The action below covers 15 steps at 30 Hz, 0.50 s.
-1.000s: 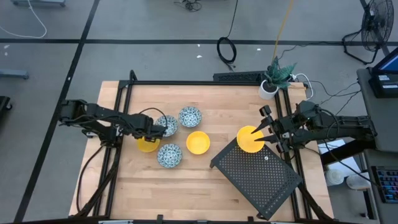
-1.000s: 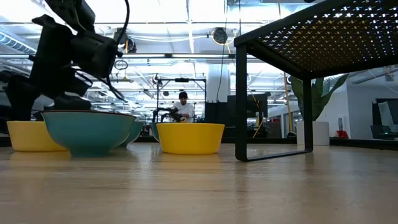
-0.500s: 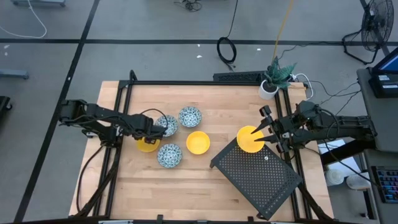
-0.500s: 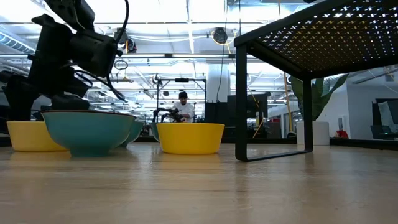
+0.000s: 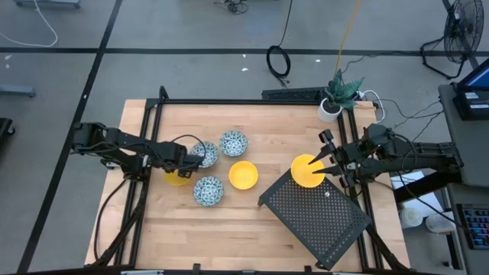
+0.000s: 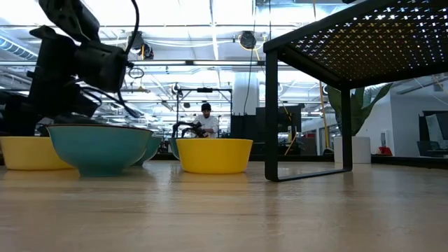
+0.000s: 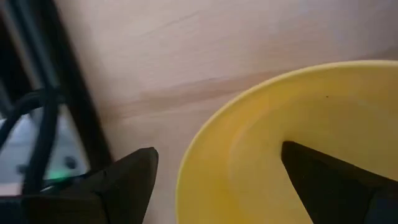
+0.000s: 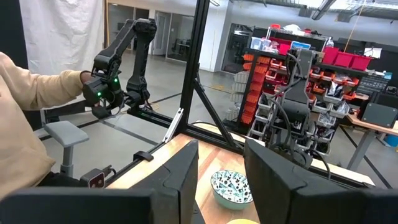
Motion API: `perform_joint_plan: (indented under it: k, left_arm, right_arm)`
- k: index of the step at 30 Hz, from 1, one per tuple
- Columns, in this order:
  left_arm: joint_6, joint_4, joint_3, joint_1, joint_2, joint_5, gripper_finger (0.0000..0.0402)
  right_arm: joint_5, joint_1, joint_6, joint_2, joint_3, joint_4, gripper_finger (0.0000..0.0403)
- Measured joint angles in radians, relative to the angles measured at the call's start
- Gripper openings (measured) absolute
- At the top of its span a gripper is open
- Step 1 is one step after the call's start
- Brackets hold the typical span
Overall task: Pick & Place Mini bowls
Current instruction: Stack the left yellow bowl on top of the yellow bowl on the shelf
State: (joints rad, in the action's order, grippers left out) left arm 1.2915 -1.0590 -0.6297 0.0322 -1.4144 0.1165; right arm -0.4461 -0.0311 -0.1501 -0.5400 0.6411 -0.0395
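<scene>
Six mini bowls show in the high view. My left gripper [image 5: 183, 163] [image 7: 217, 162] is open astride the rim of a yellow bowl [image 5: 174, 179] [image 6: 28, 152] [image 7: 280, 124] that sits on the table. Close by stand three patterned bowls [image 5: 205, 153] [image 5: 234, 143] [image 5: 208, 191] and another yellow bowl [image 5: 243, 174] [image 6: 213, 155]. My right gripper [image 5: 325, 164] [image 8: 222, 162] is part open and empty over the third yellow bowl [image 5: 306, 169] at the far corner of the black rack. My left gripper comes down slanting from the table's left. One finger [image 7: 323, 180] is inside the yellow bowl and the other [image 7: 124, 180] is outside it. The rim [image 7: 186, 168] stands in the wide gap between them. I cannot tell whether the inner finger touches the wall. My right gripper hovers over the yellow bowl on the side toward the table's right, coming from that side. The bowl stays upright over the rack's corner. It rests on the rack.
A black perforated rack [image 5: 317, 218] [image 6: 364, 42] stands on legs at the table's right near part. A white plant pot [image 5: 330, 109] sits at the far right corner. A person's sleeve [image 8: 25, 106] shows beyond the table. Bare wood lies along the near edge.
My left gripper has shifted a little toward the table's left edge. The yellow bowl under it has slid the same way along the table. The right arm and the bowl under it have kept still.
</scene>
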Motion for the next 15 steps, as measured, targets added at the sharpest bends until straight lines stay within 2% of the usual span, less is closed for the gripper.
perform_joint_plan:
  k: [11, 15]
  left_arm:
    - [0.012, 0.028, 0.003, 0.000, 0.003, 0.013, 0.0351]
    - [-0.009, 0.083, 0.002, 0.000, 0.003, 0.003, 0.0351]
  right_arm:
    - [0.000, 0.000, 0.000, 0.000, 0.000, -0.001, 0.0116]
    - [0.000, 0.000, 0.000, 0.000, 0.000, -0.001, 0.0116]
